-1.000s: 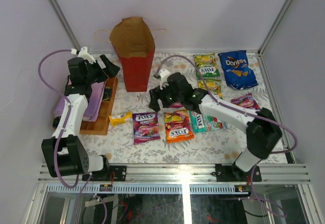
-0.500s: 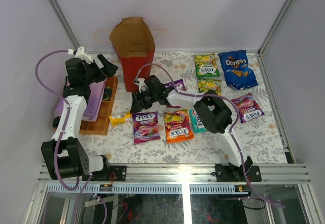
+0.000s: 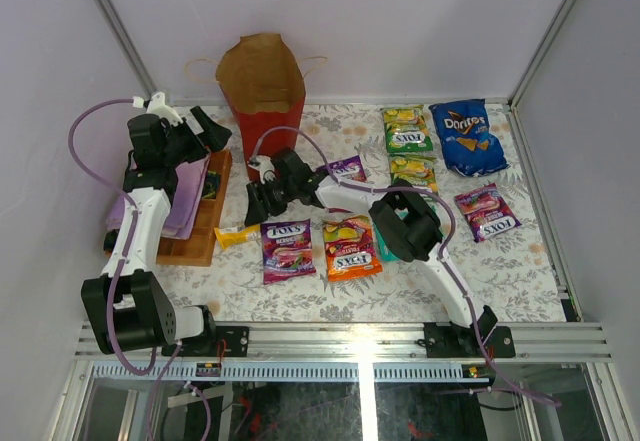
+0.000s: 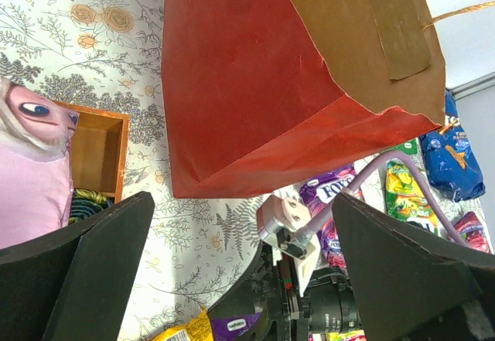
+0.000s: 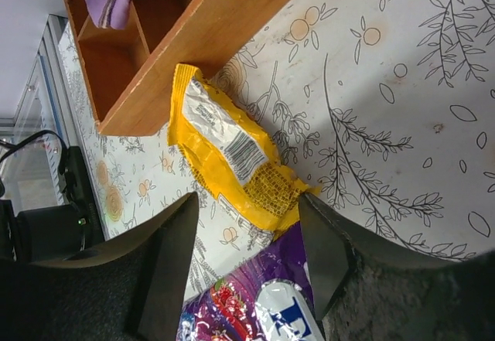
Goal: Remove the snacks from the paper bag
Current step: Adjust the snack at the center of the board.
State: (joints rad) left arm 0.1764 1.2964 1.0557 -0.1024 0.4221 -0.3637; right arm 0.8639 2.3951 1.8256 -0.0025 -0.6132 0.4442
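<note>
Right gripper, part-open and empty, hangs aimed at the yellow packet at the paper bag's 7 o'clock, seemingly poised to reposition it.

The paper bag stood just far of the right gripper; the wooden tray blocked its left; the yellow packet and a purple snack bag lay near.
</note>
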